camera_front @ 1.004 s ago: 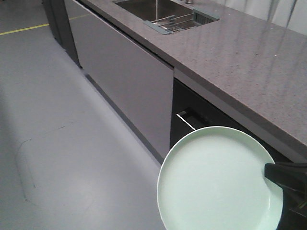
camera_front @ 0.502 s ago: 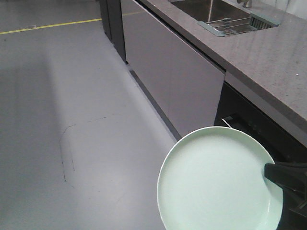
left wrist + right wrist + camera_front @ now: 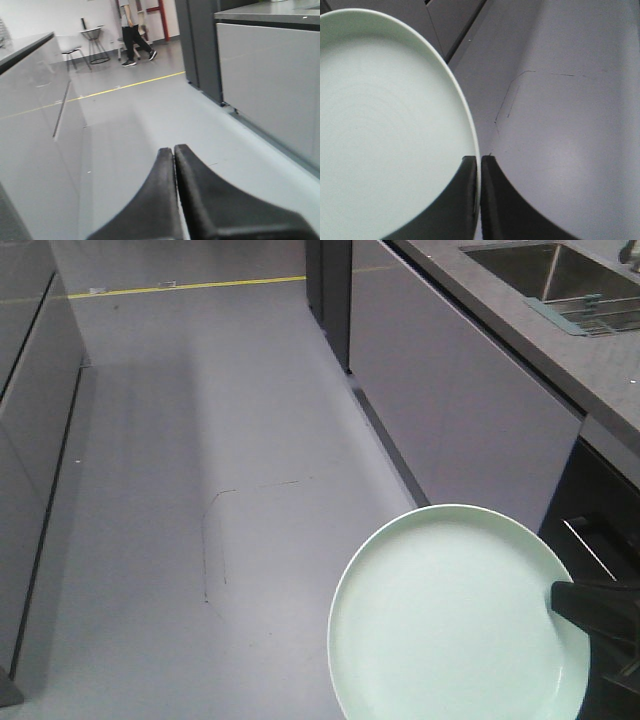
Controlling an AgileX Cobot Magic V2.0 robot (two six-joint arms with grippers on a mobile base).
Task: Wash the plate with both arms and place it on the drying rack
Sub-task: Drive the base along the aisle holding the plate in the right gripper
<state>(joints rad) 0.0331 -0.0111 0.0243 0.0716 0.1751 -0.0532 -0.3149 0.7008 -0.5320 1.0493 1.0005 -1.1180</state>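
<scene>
So, smooth grey floor (image 3: 200, 440) fills most, with flat matte cabinet fronts (image 3: 470, 410) and a speckled countertop (image 3: 560, 350) on the right. The round mint plate (image 3: 450, 620) hangs over the floor, its rim pinched by the right gripper (image 3: 479, 161). The wire drying rack (image 3: 592, 318) sits well apart on that countertop. The left gripper (image 3: 173, 150) has its 2 black fingers pressed together, empty.

The left gripper (image 3: 173, 150) was seen as two matte black fingers (image 3: 205, 200), broad at the base and curved to narrow tips. The right gripper (image 3: 479, 159) was shaped alike, smooth and dark; from the front only an angular black wedge was shown.
</scene>
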